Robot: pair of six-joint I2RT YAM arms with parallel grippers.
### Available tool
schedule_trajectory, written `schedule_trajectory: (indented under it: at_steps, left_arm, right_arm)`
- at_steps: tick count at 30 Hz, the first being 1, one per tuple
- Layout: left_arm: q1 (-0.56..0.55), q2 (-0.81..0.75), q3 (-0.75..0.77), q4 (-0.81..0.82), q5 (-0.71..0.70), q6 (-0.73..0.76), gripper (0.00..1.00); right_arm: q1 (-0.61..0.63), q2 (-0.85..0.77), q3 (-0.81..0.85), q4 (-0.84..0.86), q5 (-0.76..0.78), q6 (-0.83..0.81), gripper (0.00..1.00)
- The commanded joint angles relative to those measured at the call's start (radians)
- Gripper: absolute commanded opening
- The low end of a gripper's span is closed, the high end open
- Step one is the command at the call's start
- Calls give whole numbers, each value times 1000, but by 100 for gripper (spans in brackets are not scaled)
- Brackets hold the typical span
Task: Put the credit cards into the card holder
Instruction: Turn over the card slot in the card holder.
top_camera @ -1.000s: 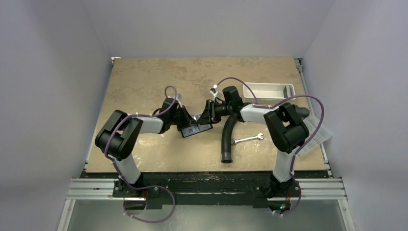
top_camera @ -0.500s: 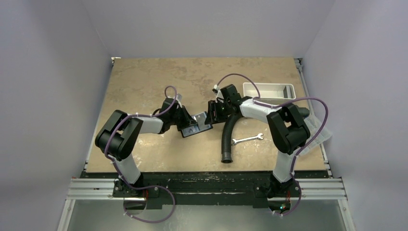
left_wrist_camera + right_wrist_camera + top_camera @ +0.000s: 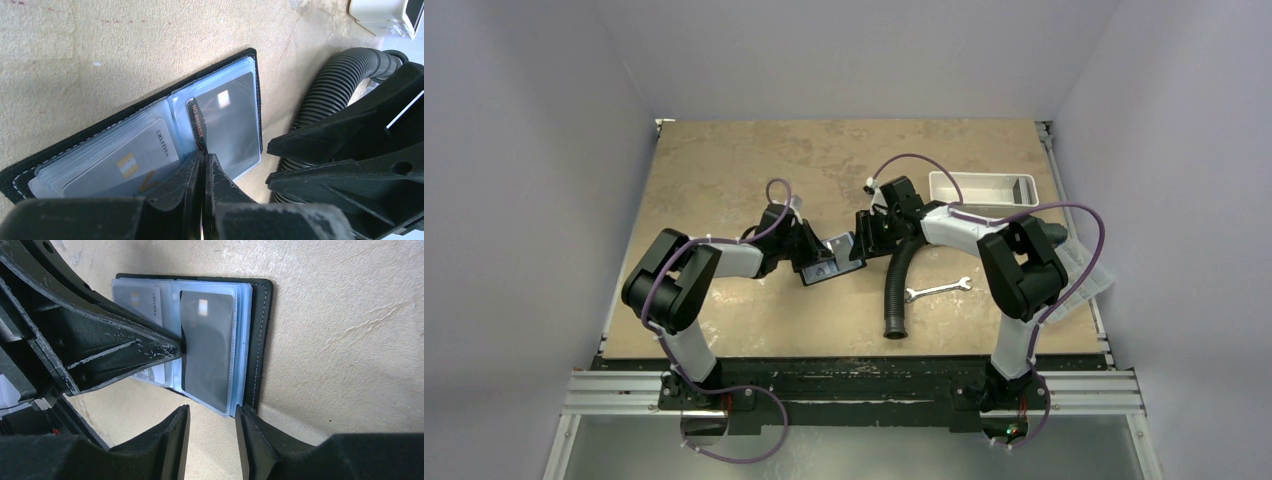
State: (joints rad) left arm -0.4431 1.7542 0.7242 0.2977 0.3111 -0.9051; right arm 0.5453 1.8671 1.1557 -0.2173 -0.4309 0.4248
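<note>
Left claw [image 3: 203,159]: fingers pressed together, no gap. The tips sit on the centre fold of the open card holder [image 3: 261,340], at the middle of the left edge of a dark grey card [image 3: 210,350]. Cannot tell whether a clear sleeve or the card edge is nipped between them.

Right claw [image 3: 212,415]: fingers partly apart and nothing between them. They stand just below the holder's lower edge, at the bottom of the right wrist frame.

Holder lies flat and open on the tan table [image 3: 724,170], mid-frame in the top view, between the two claws. The dark grey card sits inside a clear sleeve on one half. A light grey card [image 3: 120,170] with a gold chip sits in the sleeves of the other half.

Black ribbed hose [image 3: 896,290] runs right of the holder, down toward the lower centre. Silver wrench [image 3: 937,290] lies just right of the hose. White tray [image 3: 982,188] sits at upper right.
</note>
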Motion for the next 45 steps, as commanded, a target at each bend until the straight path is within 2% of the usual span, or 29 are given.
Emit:
schedule_trajectory:
  at_steps: [1,18,34,45]
  left_arm:
    - [-17,59,-46,-136,-30,30,0]
    - [-17,59,-49,-134,-29,30,0]
    - [-17,48,-48,-136,-24,35,0]
    - [3,-66,-60,-182,-3,39,17]
  right_arm:
    - [9,5,19,15,-3,-17,46]
    - [32,5,40,29,-33,0,39]
    - [50,-38,66,8,-17,-13,39]
    - [50,-11,26,178,-150,40,37]
